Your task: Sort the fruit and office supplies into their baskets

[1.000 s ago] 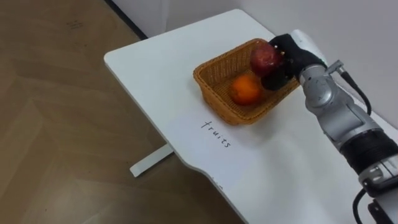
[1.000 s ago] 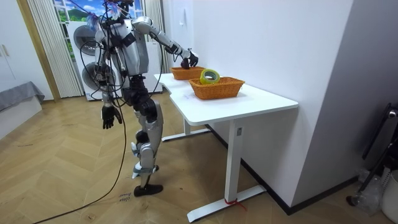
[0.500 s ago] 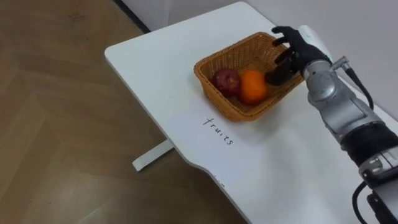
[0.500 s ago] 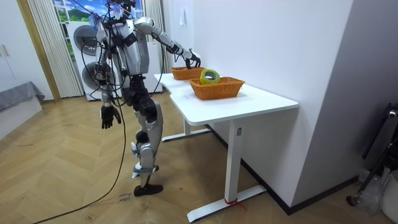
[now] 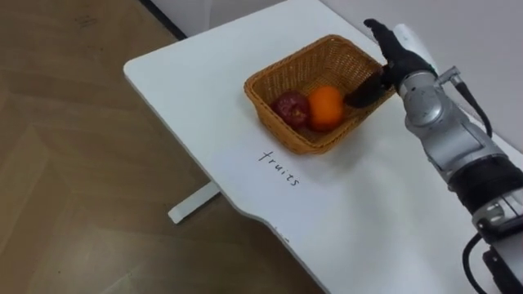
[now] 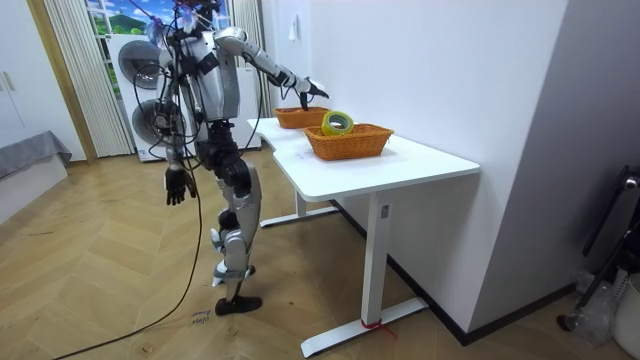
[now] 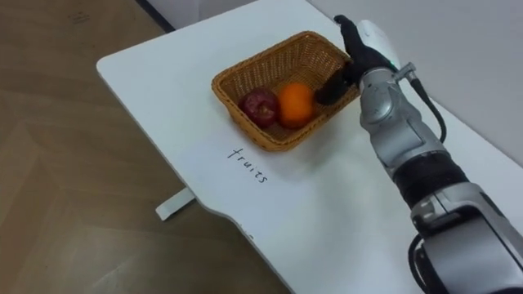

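Note:
A wicker basket [image 5: 274, 75] stands near the white table's far corner, with a red apple [image 5: 290, 108] and an orange [image 5: 325, 107] lying side by side in it. My right hand [image 5: 386, 59] hovers over the basket's right rim, open, fingers straight, holding nothing. In the right eye view the same hand [image 7: 356, 51] is above the rim beside the orange [image 7: 296, 103]. My left hand [image 6: 178, 186] hangs relaxed at my side. I stand at the table's end on the room view's left, right arm stretched to the far basket [image 6: 295, 118].
A second wicker basket [image 6: 350, 143] with a yellow tape roll [image 6: 338, 123] sits nearer the table's middle. A handwritten label [image 5: 279, 167] is on the table [image 5: 368, 220] in front of the fruit basket. The table edge and wooden floor lie to the left.
A second ago my right hand held the apple over the basket. It has opened, the apple now lies beside the orange, and the hand has drawn back to the right rim.

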`<state>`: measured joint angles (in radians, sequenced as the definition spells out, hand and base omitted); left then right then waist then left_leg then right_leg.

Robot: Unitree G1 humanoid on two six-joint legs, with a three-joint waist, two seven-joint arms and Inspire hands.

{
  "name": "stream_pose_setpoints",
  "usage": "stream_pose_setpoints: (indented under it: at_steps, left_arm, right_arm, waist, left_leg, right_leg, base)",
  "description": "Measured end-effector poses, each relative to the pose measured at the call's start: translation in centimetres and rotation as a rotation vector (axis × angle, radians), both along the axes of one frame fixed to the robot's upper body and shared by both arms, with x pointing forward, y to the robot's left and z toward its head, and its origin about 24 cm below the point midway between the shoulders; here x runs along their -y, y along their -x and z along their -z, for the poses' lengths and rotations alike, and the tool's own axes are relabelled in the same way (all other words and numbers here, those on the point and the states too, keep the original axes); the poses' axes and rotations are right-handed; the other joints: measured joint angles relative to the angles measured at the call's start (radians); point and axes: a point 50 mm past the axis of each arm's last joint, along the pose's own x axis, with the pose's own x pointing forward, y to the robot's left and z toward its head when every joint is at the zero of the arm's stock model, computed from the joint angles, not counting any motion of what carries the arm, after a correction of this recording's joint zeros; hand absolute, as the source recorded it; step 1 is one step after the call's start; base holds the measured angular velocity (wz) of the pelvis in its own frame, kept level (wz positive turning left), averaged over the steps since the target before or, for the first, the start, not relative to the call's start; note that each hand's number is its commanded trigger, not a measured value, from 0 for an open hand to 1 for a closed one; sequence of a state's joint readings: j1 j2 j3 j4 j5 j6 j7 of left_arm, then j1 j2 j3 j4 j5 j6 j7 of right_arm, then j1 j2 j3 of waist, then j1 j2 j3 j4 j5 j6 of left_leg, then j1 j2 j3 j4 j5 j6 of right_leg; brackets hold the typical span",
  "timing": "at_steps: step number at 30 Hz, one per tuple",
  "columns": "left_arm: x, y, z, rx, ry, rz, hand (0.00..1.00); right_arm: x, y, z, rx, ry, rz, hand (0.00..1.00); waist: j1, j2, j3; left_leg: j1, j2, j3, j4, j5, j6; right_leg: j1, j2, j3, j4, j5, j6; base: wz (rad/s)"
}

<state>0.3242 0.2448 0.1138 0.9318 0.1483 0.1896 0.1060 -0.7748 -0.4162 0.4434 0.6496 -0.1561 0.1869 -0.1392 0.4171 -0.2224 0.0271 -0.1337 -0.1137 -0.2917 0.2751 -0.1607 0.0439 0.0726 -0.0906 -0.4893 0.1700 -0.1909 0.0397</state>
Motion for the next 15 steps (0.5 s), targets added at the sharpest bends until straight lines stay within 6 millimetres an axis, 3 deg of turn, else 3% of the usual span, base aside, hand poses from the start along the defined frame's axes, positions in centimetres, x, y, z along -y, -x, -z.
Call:
stream_pose_setpoints:
  at_steps: [2, 4, 6, 8, 10, 11, 15]
  left_arm:
    - [0.1, 0.0, 0.0, 0.0, 0.002, -0.001, 0.0]
    - [0.1, -0.3, 0.0, 0.021, 0.007, -0.006, 0.0]
    - [0.2, -0.6, 0.0, 0.039, 0.012, -0.016, 0.0]
    - [0.5, -0.6, 0.1, 0.047, 0.022, -0.019, 0.0]
    - [1.2, -0.7, 0.4, 0.052, 0.039, -0.02, 0.0]
    - [1.5, -0.8, 0.4, 0.059, 0.045, -0.021, 0.0]
    - [2.0, -3.1, -0.1, 0.163, 0.053, 0.0, 0.0]
  right_arm:
    - [-0.5, 0.0, -0.6, 0.026, -0.007, -0.024, 0.0]
    - [-1.5, 0.4, -2.0, 0.095, -0.021, -0.073, 0.0]
    - [-1.8, 0.8, -3.1, 0.162, -0.053, -0.104, 0.0]
    - [-1.8, 1.2, -3.9, 0.207, -0.082, -0.111, 0.0]
    - [-1.2, 1.8, -4.9, 0.269, -0.11, -0.1, 0.0]
    - [-1.1, 1.8, -5.3, 0.288, -0.11, -0.098, 0.0]
    - [-0.1, 2.4, -7.4, 0.396, -0.081, -0.07, 0.0]
  waist:
    - [-0.009, 0.007, 0.0039]
    - [-0.053, 0.013, 0.0007]
    - [-0.077, 0.025, 0.003]
    - [-0.088, 0.038, -0.0007]
    - [-0.124, 0.056, -0.0131]
    - [-0.133, 0.06, -0.0149]
    - [-0.196, 0.082, -0.0234]
  left_leg:
    - [0.019, 0.002, 0.017, -0.001, -0.001, 0.002]
    - [0.027, 0.002, 0.018, -0.001, -0.002, 0.004]
    - [0.036, 0.003, 0.027, -0.001, -0.003, 0.005]
    - [0.054, 0.005, 0.047, -0.005, -0.006, 0.01]
    - [0.065, 0.006, 0.065, -0.008, -0.009, 0.014]
    - [0.069, 0.007, 0.071, -0.009, -0.009, 0.015]
    - [0.086, 0.014, 0.1, -0.018, -0.007, 0.017]
  right_leg:
    - [0.015, 0.0, 0.015, -0.003, 0.0, 0.0]
    - [0.023, -0.001, 0.019, -0.002, 0.0, 0.0]
    - [0.027, -0.002, 0.029, -0.001, 0.0, 0.0]
    - [0.035, -0.004, 0.056, -0.001, 0.0, 0.0]
    - [0.042, -0.007, 0.08, 0.0, 0.0, 0.0]
    - [0.043, -0.007, 0.084, 0.0, 0.0, 0.001]
    - [0.048, -0.007, 0.12, 0.002, 0.004, 0.003]
  base:
    - [-0.18]
    - [-0.02]
    - [-0.13]
    - [-0.32]
    - [-0.22]
    - [-0.27]
    - [-0.26]
